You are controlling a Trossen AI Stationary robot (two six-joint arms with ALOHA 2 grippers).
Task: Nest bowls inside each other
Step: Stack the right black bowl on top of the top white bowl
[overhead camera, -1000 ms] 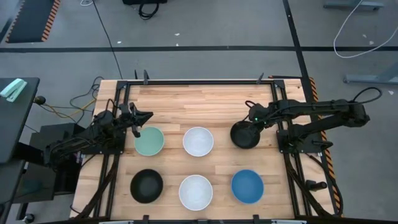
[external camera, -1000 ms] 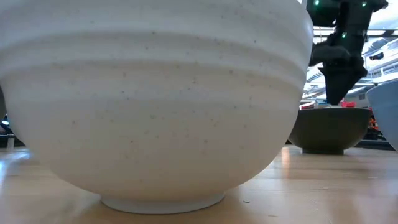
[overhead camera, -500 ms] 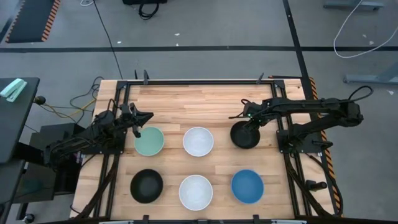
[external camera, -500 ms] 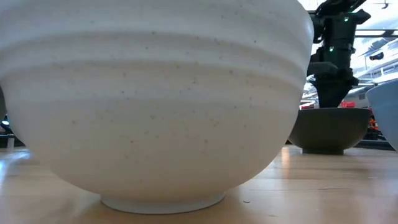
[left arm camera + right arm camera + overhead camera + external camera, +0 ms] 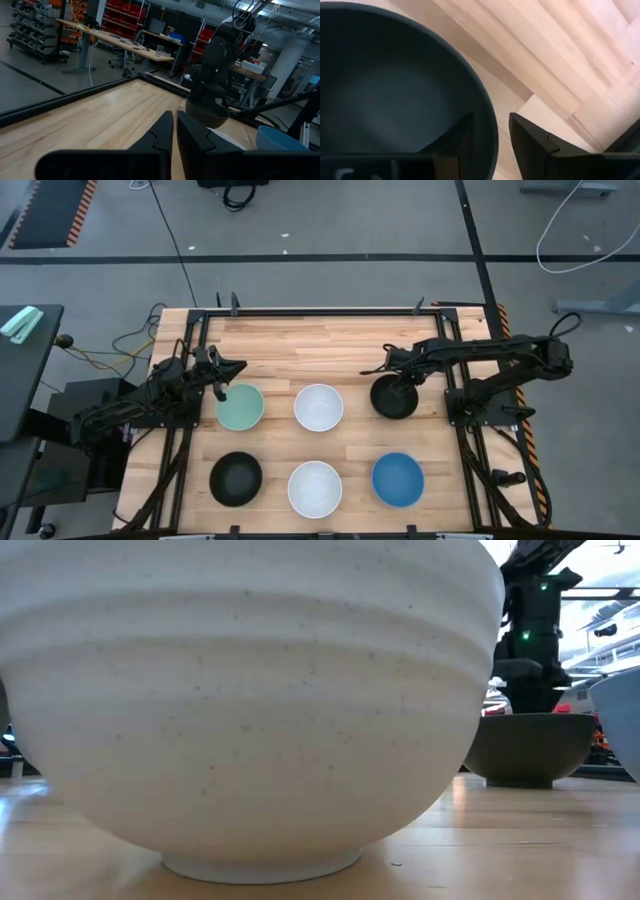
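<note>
nothing nested yet: six bowls sit apart on the surface [image 5: 350, 345]. right tool [image 5: 392, 374] straddles, jaws spread, the 1 o'clock rim of the black bowl [image 5: 394, 397] at 2 o'clock. left tool [image 5: 231, 370], nearly closed and empty, waits by the mint green bowl [image 5: 241, 407] at 10 o'clock.

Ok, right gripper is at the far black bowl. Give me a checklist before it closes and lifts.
1. Right gripper open: ok.
2. Fingers straddle the black bowl rim, one inside, one outside: ok.
3. Bowl sits flat on the table: ok.
4. Bowl apart from the white bowl and blue bowl: ok.
5. Fingers low enough on the rim: cannot tell.
6. Left gripper shut, at the green bowl edge, away from the lift: ok.
</note>
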